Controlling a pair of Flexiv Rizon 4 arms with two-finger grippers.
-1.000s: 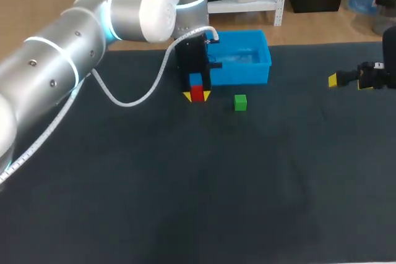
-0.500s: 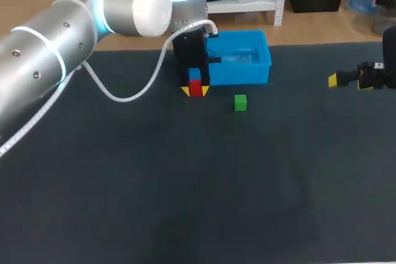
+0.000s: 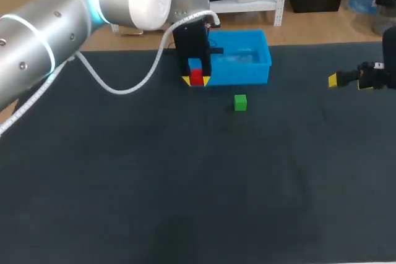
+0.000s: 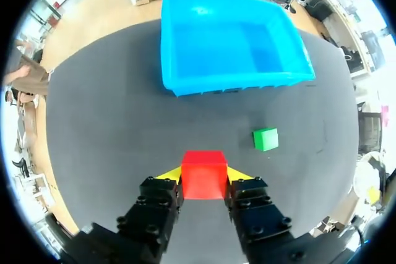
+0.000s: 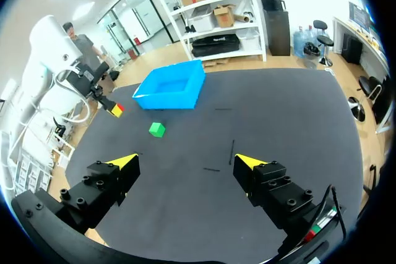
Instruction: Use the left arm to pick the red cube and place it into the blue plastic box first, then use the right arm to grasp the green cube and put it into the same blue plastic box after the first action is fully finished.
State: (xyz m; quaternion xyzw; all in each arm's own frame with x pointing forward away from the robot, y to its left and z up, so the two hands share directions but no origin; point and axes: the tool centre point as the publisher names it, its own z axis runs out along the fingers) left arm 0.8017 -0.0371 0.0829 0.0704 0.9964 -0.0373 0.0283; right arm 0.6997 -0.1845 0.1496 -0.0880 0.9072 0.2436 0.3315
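The left gripper (image 4: pixel 204 177) clamps the red cube (image 4: pixel 203 174), now higher and nearer the blue box (image 4: pixel 235 83) than before (green cube (image 4: pixel 265 138) on the worktop (image 4: pixel 111 153) nearby); the right gripper (image 5: pixel 187 162) hangs open, well apart.

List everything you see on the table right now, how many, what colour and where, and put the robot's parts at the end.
blue box: one, blue, far side of the table, nothing in it
red cube: one, red, between the left gripper's fingers, by the blue box's near wall
green cube: one, green, on the table in front of the blue box, apart from it
table: one, black top
left gripper: one, black with yellow tips, shut on the red cube
right gripper: one, black with yellow tips, open, at the table's right side
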